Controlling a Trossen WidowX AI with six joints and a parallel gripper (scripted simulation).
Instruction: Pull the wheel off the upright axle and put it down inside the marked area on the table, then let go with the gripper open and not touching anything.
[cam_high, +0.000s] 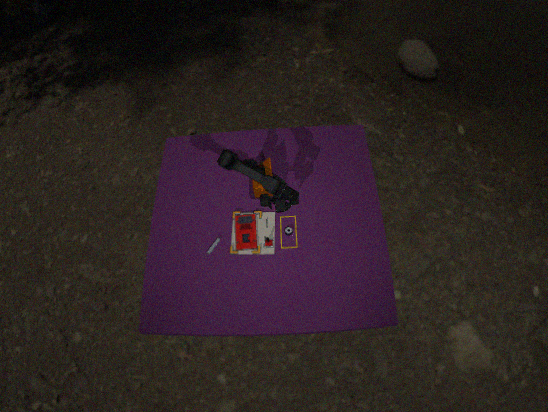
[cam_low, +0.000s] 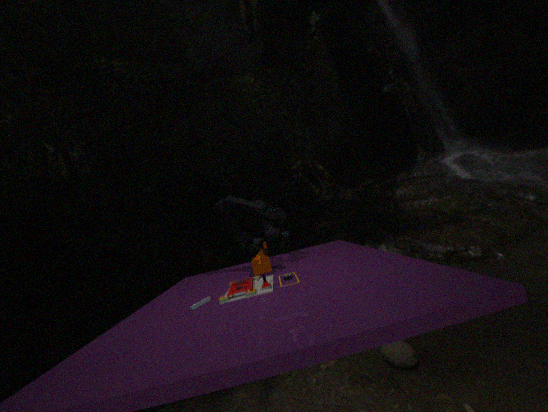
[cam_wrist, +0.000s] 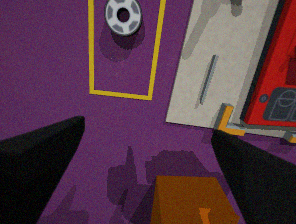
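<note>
The purple bench (cam_high: 310, 280) carries a pale base plate (cam_wrist: 210, 75) with a red block (cam_wrist: 275, 65) on it. Beside the plate, the yellow-outlined marked area (cam_wrist: 95, 50) holds the wheel (cam_wrist: 123, 17), lying flat (hub hole up). The gripper (cam_wrist: 147, 150) hangs above the bench, jaws spread wide, holding nothing, apart from the wheel.

- the small grey round wheel with a dark hub hole and a ring of spoke openings (cam_wrist: 123, 16) lies flat on the purple table top, face up.
- it sits inside the yellow-outlined rectangular marked area (cam_wrist: 93, 60), near the middle of its length, touching none of the lines.
- in the top view the wheel (cam_high: 288, 230) shows as a tiny pale disc with a dark centre, in the frame's (cam_high: 289, 247) upper half.
</note>
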